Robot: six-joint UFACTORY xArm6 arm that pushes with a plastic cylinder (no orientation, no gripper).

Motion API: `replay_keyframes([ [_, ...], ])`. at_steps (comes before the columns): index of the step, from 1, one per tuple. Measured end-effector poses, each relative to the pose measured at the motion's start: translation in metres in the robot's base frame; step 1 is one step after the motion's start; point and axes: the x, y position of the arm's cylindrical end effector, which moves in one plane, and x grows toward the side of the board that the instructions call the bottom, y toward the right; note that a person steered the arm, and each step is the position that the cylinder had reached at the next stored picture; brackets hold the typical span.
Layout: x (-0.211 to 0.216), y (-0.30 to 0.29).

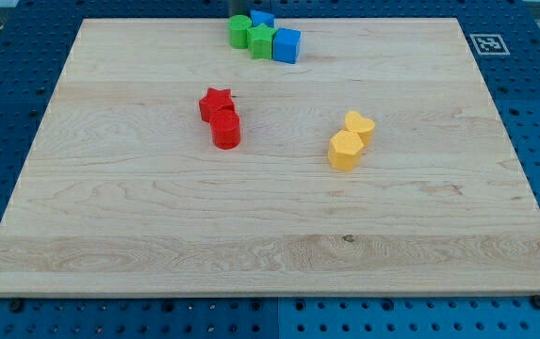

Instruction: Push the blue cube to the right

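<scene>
The blue cube (286,44) sits near the top edge of the wooden board (270,245), a little to the view's right of the board's midline, and it serves here as the landmark for everything else. Touching it on the view's left is a green star-shaped block (261,41), and just beyond that, further to the view's left, a green cylinder (239,31). A second, smaller blue block (263,19), whose shape I cannot make out, lies just above and to the view's left of the blue cube, behind the green star-shaped block. At the very top edge of the view, above the green cylinder and up and to the view's left of the blue cube, a short stretch of dark rod (239,8) shows; my tip itself is hidden behind the green cylinder, so I cannot tell whether it touches any block, and it carries nothing. Well below the blue cube and to the view's left, a red star-shaped block (217,102) touches a red cylinder (226,130). Well below the blue cube and to the view's right, a yellow heart-shaped block (359,126) touches a yellow hexagonal block (345,151). A square printed marker (487,43) lies off the board, level with the blue cube and far to the view's right.
</scene>
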Motion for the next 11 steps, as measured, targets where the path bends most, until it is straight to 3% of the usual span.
replay_keyframes([
  [2,0.001,0.012],
  [4,0.061,0.02],
  [9,0.07,0.055],
  [11,0.082,0.123],
])
